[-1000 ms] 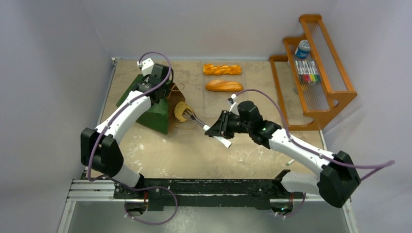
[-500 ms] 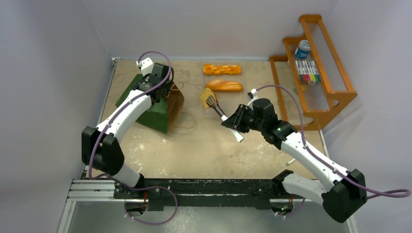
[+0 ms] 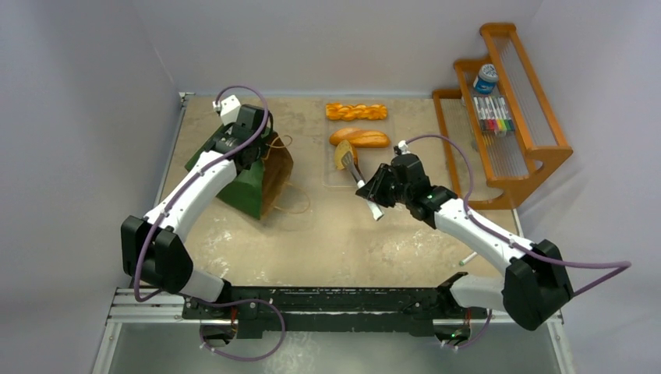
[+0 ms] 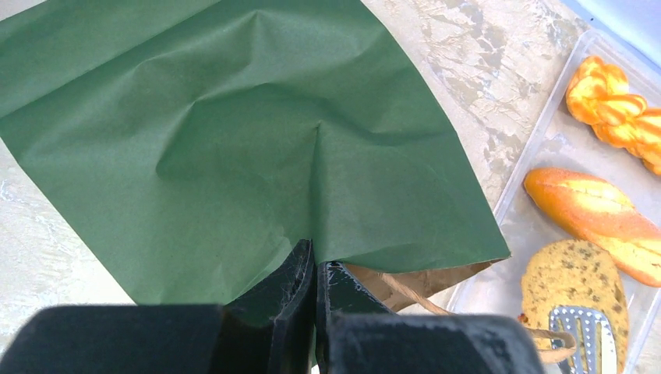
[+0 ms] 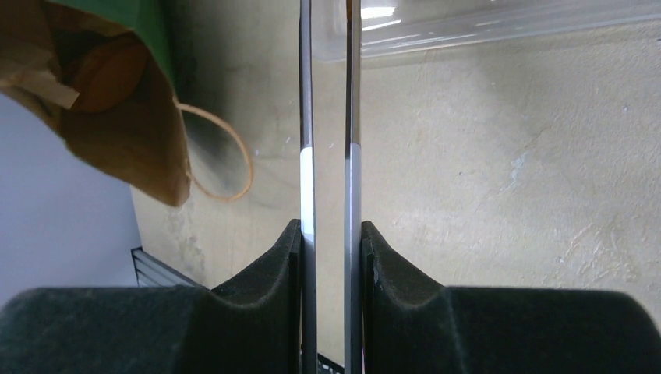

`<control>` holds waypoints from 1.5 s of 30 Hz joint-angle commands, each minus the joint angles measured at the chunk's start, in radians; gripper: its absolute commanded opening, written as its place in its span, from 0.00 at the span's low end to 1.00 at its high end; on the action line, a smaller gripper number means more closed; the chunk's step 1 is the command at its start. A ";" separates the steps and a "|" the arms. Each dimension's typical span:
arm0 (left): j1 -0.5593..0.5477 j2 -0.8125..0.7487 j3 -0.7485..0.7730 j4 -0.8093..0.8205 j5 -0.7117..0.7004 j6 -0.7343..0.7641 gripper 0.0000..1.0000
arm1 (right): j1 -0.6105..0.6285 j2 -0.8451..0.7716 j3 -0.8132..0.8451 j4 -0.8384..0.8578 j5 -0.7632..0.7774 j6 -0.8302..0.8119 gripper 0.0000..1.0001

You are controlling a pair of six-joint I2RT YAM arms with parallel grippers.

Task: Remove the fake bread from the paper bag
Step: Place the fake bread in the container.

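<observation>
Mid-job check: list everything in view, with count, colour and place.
paper bag: one, dark green, table left
braided bread: one, orange, tray's far end
oblong loaf: one, orange-brown, tray middle
bread slice: one, speckled tan, tray, at tongs' tip
clear tray: one, transparent, table centre-back
tongs: one, metal, in right gripper
wooden rack: one, orange-brown, table right
markers: one set, mixed colours, on rack
jar: one, blue-white, on rack
left gripper: one, black, jaws shut on paper bag
right gripper: one, black, jaws shut on tongs
</observation>
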 commanded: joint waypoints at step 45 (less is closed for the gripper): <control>0.008 -0.063 0.009 0.050 0.064 0.055 0.00 | 0.009 0.136 -0.002 0.251 0.006 0.198 0.00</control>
